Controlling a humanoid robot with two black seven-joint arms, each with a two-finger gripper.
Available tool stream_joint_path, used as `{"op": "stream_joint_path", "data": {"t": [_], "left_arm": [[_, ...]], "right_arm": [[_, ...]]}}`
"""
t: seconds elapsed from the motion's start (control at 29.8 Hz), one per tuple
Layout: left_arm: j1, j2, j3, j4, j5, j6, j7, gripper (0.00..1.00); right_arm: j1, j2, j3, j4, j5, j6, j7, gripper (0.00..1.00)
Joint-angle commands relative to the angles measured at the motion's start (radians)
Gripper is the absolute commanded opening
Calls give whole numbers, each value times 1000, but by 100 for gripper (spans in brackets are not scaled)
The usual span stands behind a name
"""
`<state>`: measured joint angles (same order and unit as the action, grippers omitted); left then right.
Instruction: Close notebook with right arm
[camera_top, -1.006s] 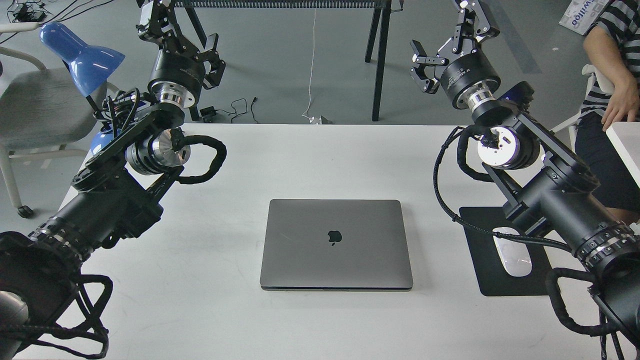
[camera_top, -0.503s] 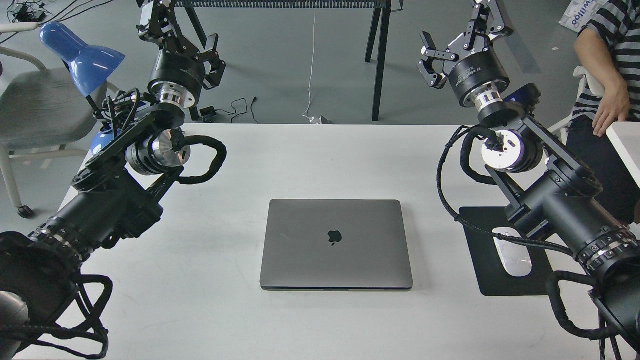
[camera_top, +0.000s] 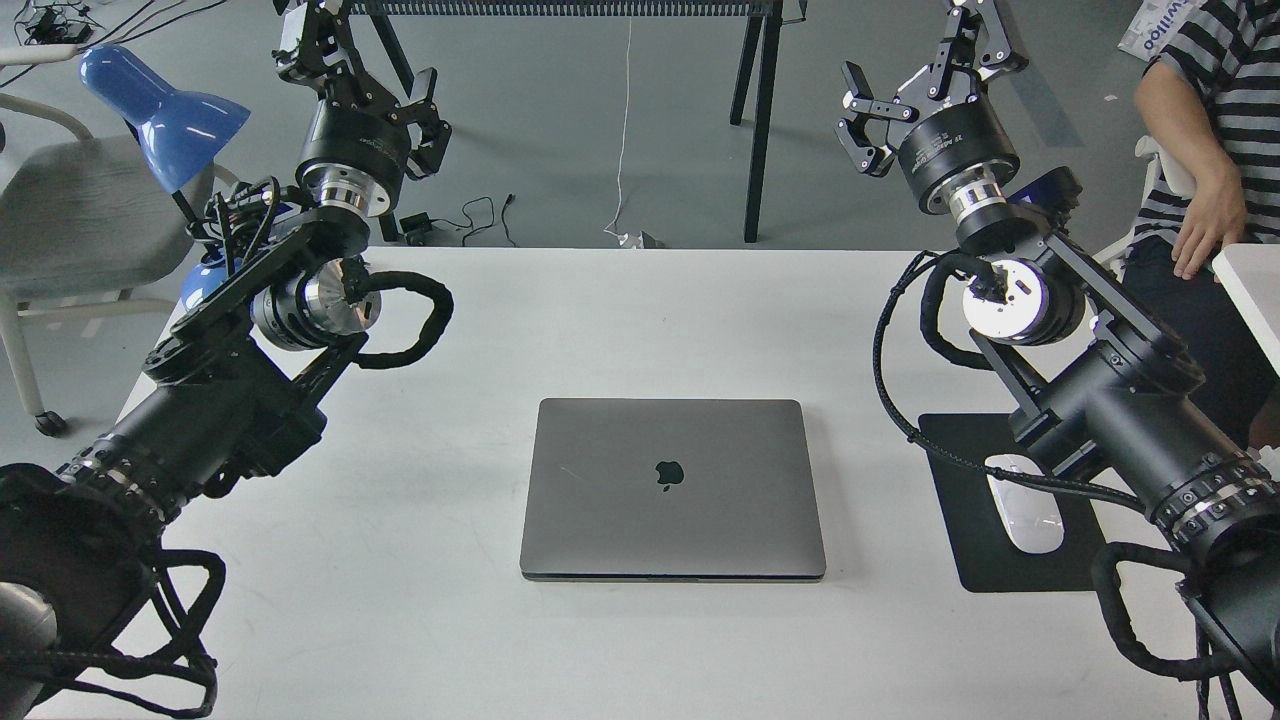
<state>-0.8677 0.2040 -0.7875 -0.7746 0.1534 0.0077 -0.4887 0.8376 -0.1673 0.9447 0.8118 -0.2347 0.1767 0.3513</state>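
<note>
The space-grey notebook (camera_top: 672, 488) lies flat in the middle of the white table (camera_top: 640, 310), lid down, with the dark apple logo facing up. My right arm (camera_top: 1090, 390) comes in from the lower right. Its gripper (camera_top: 925, 65) is raised above the table's far right edge, well away from the notebook, with its two fingers spread open and empty. My left gripper (camera_top: 362, 65) is raised above the far left edge, also open and empty.
A black mouse pad (camera_top: 975, 540) with a white mouse (camera_top: 1025, 505) lies right of the notebook, under my right arm. A blue desk lamp (camera_top: 160, 115) stands at the far left. A person in a striped shirt (camera_top: 1215, 110) sits at the right edge.
My right gripper has risen and moved a little to the right, away from the table. The notebook and the left arm have not moved.
</note>
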Motion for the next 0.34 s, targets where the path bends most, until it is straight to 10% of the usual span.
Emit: {"op": "stream_joint_path", "data": {"t": [0.0, 0.3], "left_arm": [[1, 0, -1, 0, 0, 0, 0, 100], [-1, 0, -1, 0, 0, 0, 0, 100]], "right_arm": [[-2, -1, 0, 15, 0, 7, 0, 100], [-6, -5, -4, 23, 0, 9, 0, 100]]}}
